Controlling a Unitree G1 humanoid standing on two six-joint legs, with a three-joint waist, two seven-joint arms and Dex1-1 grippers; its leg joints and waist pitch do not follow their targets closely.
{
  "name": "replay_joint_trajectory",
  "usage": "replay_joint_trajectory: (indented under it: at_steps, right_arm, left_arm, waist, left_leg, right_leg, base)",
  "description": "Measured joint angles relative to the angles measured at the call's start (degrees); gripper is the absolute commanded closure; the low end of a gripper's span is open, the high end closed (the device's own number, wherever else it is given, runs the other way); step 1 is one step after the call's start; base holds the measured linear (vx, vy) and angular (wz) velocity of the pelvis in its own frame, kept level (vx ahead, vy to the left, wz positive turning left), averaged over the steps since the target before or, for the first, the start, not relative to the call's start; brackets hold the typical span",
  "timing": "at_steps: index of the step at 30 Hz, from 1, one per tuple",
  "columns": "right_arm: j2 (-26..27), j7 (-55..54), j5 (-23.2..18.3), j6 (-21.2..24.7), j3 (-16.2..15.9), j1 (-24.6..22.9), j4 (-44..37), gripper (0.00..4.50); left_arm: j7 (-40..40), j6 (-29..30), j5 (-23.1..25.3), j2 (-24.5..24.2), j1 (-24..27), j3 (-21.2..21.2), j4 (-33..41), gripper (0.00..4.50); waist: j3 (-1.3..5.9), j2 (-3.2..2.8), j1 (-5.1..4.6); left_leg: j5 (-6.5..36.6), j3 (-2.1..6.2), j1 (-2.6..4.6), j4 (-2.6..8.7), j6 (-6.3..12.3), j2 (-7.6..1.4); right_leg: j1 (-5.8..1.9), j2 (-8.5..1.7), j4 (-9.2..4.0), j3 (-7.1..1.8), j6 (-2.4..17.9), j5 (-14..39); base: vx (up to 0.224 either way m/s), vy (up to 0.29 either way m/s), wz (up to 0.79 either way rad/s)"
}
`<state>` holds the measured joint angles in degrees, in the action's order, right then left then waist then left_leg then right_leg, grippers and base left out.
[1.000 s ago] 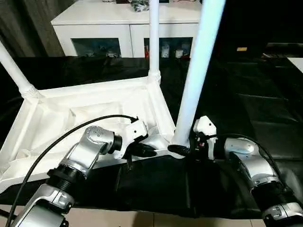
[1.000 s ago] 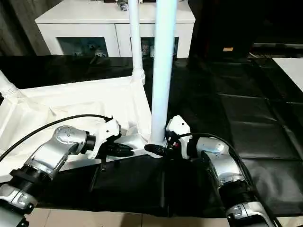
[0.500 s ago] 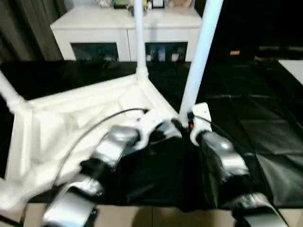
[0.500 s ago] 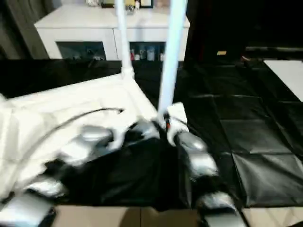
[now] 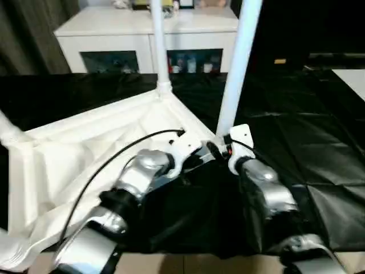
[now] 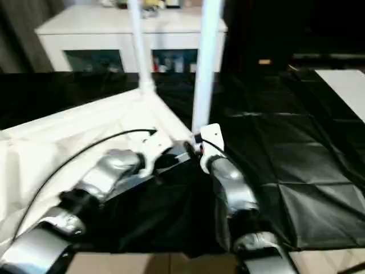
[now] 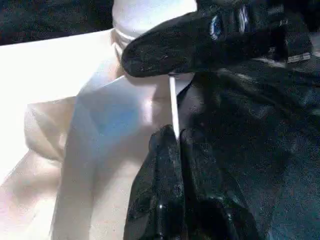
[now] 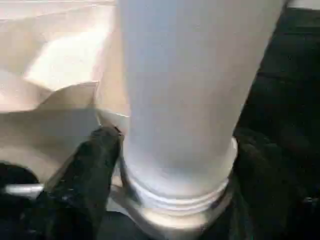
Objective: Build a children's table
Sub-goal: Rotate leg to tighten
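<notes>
Upside-down children's table [image 5: 85,145], all white plastic, lying on a work surface draped in glossy black sheeting [image 5: 296,137] marked with creases and fold lines. Square top face-down, ribbed underside facing up, its near corner turned toward the robot. Three tapered legs standing upright from the corner sockets: a far leg [image 5: 158,40] at the back corner, a near leg [image 5: 236,63] at the corner closest to the grippers, and a third leg [image 5: 8,132] at the left edge.

Left gripper [image 7: 176,140] with jaws clenched together, gripping the thin white rim right beside the near corner of the tabletop. Black cable [image 5: 108,162] arching over the silver left forearm.

Right gripper [image 8: 175,165] at the foot of the near leg, one black finger [image 8: 92,165] on each side of the threaded collar where the leg meets its socket; hard to tell whether the jaws press the leg or stand just off it. White housing of the right wrist [image 5: 239,140] just beside the leg base.

Beyond the work surface, a white cabinet [image 5: 145,28] with dark glass doors, small items dimly seen behind the glass and a few objects on top. Dark curtain [image 5: 28,34] at far left. Dark background to the right, with a pale flat board [image 6: 345,85] at the right edge. Strip of light floor [image 6: 148,264] along the bottom, below the sheeting's edge.
</notes>
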<state>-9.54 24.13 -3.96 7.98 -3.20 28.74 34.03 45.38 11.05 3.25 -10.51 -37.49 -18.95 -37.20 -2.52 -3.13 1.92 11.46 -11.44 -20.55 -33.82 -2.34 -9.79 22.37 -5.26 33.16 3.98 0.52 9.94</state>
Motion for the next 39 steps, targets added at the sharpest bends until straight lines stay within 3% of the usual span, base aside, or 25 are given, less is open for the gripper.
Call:
replay_joint_trajectory:
  at_steps: [3,7,10,18,28,33,36,39]
  right_arm:
    - [-5.0,11.9,-2.0,-1.0,-1.8,-0.9,-1.9,0.78]
    - [-11.0,25.0,-2.5,-5.1,-5.0,-2.7,-4.8,0.78]
    - [-12.9,30.5,-3.4,-5.6,-5.5,-3.9,-6.2,0.78]
    - [-16.1,38.9,-5.1,-6.1,-6.9,-4.7,-7.3,0.78]
    - [-15.7,39.9,-5.2,-6.0,-6.9,-4.7,-7.1,1.66]
    - [-15.6,39.9,-5.4,-6.0,-6.8,-4.9,-7.1,1.78]
    - [-14.1,38.4,-5.6,-6.0,-5.9,-5.3,-6.6,1.79]
    - [-9.5,30.4,-5.7,-6.2,-3.4,-4.8,-3.2,1.8]
  left_arm:
    - [7.9,-1.3,-2.8,-3.4,2.8,-0.1,4.3,4.5]
    - [14.3,0.0,-4.7,-6.5,3.9,-0.8,8.1,4.5]
    - [17.1,0.7,-5.4,-7.7,4.7,-1.2,9.7,4.5]
    - [21.1,2.7,-6.4,-10.0,6.5,-1.3,12.3,4.5]
    - [21.2,3.3,-6.3,-10.1,6.4,-1.2,12.5,4.5]
    - [21.4,3.8,-6.3,-10.2,6.4,-1.2,12.7,4.5]
    - [21.0,4.0,-6.3,-10.3,6.4,-1.1,12.7,4.5]
    - [16.9,4.5,-5.0,-9.0,5.3,0.0,10.7,4.5]
  waist:
    - [0.04,0.06,0.74]
    - [-0.06,0.21,2.56]
    - [-0.11,0.29,3.27]
    - [-0.28,0.5,2.98]
    - [-0.25,0.46,2.93]
    - [-0.24,0.44,2.91]
    - [-0.22,0.43,2.8]
    - [-0.21,0.4,1.98]
  left_leg:
    - [-0.2,0.0,-0.56,0.13,0.34,-0.1]
    - [0.0,-0.01,-1.22,-0.41,0.63,-0.15]
    - [0.0,-0.01,-1.46,-0.83,0.62,-0.26]
    - [0.1,-0.1,-1.35,-1.14,0.22,-0.24]
    - [0.1,-0.06,-1.35,-1.18,0.24,-0.24]
    - [0.1,-0.06,-1.35,-1.2,0.24,-0.24]
    - [0.1,-0.06,-1.3,-1.19,0.24,-0.26]
    - [0.1,-0.04,-1.16,-1.25,0.21,-0.26]
  right_leg:
    - [0.76,0.06,0.22,0.06,-0.1,0.1]
    - [1.59,0.02,1.33,-0.04,0.2,0.5]
    - [1.76,0.02,1.57,-0.03,0.2,0.5]
    - [1.52,-0.03,1.69,-0.26,0.3,0.4]
    - [1.54,-0.03,1.79,-0.23,0.3,0.4]
    - [1.53,-0.02,1.79,-0.22,0.3,0.4]
    - [1.52,-0.01,1.81,-0.21,0.3,0.4]
    - [1.42,-0.01,1.87,-0.22,0.3,0.3]
  base:
    - [0.062,-0.019,0.02]
    - [0.014,-0.005,0.0]
    - [0.0,0.0,0.0]
    - [0.0,0.0,0.0]
    - [0.0,0.0,0.0]
    - [0.0,0.0,0.0]
    - [0.0,0.0,0.0]
    - [0.0,0.0,0.0]
